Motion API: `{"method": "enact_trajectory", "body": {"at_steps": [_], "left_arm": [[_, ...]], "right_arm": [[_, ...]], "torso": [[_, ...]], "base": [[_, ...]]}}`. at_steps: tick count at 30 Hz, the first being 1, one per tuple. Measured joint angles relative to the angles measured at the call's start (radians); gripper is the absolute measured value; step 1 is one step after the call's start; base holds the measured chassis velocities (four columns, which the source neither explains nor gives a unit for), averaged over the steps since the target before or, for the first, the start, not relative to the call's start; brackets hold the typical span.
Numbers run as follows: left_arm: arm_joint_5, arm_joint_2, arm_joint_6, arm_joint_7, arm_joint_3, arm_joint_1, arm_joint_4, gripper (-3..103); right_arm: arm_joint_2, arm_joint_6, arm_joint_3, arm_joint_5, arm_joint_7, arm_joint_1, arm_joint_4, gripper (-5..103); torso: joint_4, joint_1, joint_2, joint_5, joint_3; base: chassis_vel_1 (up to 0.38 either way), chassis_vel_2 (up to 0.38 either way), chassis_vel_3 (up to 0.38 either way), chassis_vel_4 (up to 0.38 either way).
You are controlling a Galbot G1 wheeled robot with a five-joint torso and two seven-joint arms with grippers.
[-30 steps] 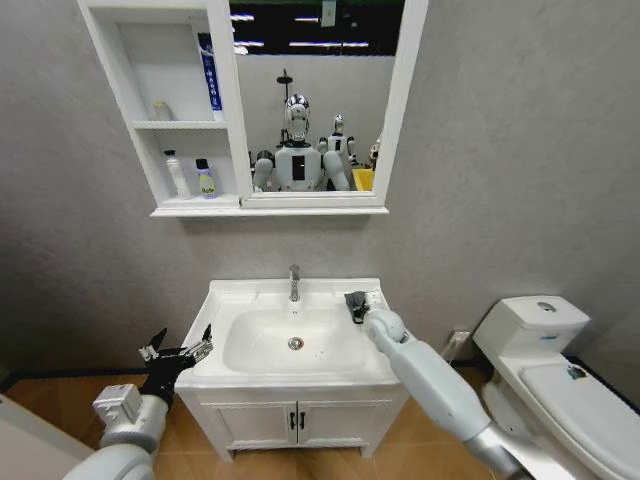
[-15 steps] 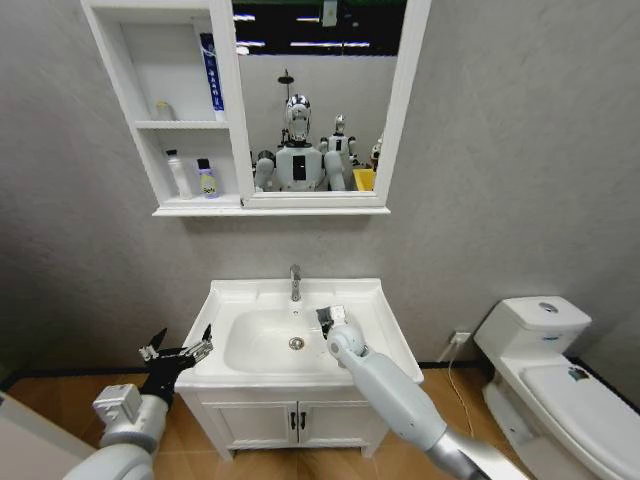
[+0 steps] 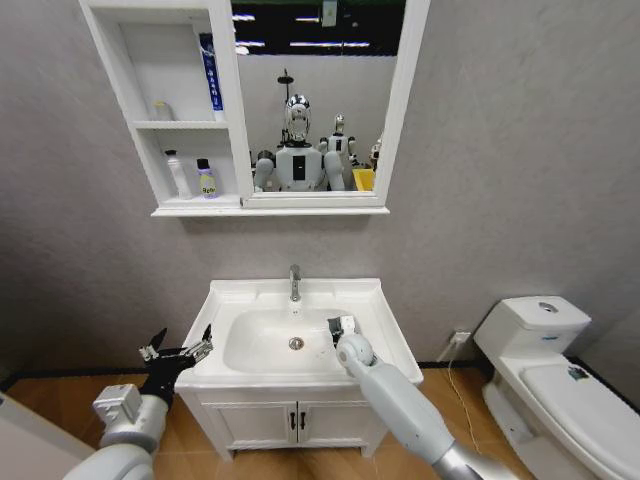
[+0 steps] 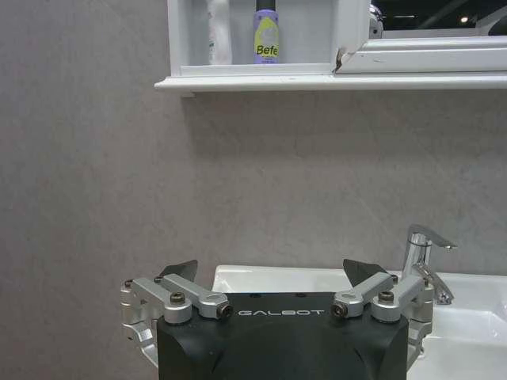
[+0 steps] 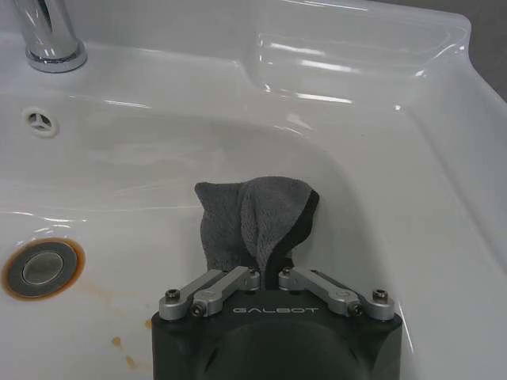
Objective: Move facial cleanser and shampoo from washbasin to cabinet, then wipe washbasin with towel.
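My right gripper (image 3: 341, 328) is shut on the dark grey towel (image 5: 253, 220) and presses it against the right inner slope of the washbasin (image 3: 380, 330) bowl, between the drain (image 5: 40, 267) and the right rim. The chrome tap (image 3: 294, 282) stands at the back. Left of the washbasin, my left gripper (image 3: 180, 353) hangs open and empty, its fingers (image 4: 186, 273) spread. On the cabinet (image 3: 228, 120), a white bottle (image 3: 176, 174) and a purple-labelled bottle (image 3: 205, 179) stand on the bottom shelf, and a blue tube (image 3: 210, 75) stands on the top one. I cannot tell which is the facial cleanser or the shampoo.
A white toilet (image 3: 545, 370) stands to the right of the two-door vanity (image 3: 295, 420). The mirror (image 3: 315, 100) beside the shelves reflects robots. A small jar (image 3: 160, 109) sits on the top shelf. A grey wall runs behind everything.
My right gripper carried the towel from the washbasin's right rear rim down into the bowl, swept left, then came slightly right and forward. The left arm has not moved.
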Motion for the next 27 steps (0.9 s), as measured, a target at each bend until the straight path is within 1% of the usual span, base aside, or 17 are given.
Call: {"method": "enact_trajectory", "body": {"at_steps": [5,13,17,27], "left_arm": [[0.000,0.000,0.000,0.000,0.000,0.000,0.000,100],[0.000,0.000,0.000,0.000,0.000,0.000,0.000,100],[0.000,0.000,0.000,0.000,0.000,0.000,0.000,100],[0.000,0.000,0.000,0.000,0.000,0.000,0.000,100]], "right_arm": [[-0.004,0.010,0.009,-0.026,-0.016,-0.023,-0.008,5],[-0.012,0.021,0.020,-0.033,-0.041,-0.030,-0.019,5],[-0.002,0.025,0.029,-0.033,-0.052,-0.030,-0.037,5],[0.028,0.048,0.027,-0.066,-0.100,-0.033,-0.073,5]], "torso": [[0.0002,0.000,0.000,0.0000,0.000],[0.0002,0.000,0.000,0.0001,0.000],[0.0001,0.000,0.000,-0.0001,0.000],[-0.0002,0.000,0.000,-0.0001,0.000]], "base": [[0.000,0.000,0.000,0.000],[0.000,0.000,0.000,0.000],[0.000,0.000,0.000,0.000],[0.000,0.000,0.000,0.000]]}}
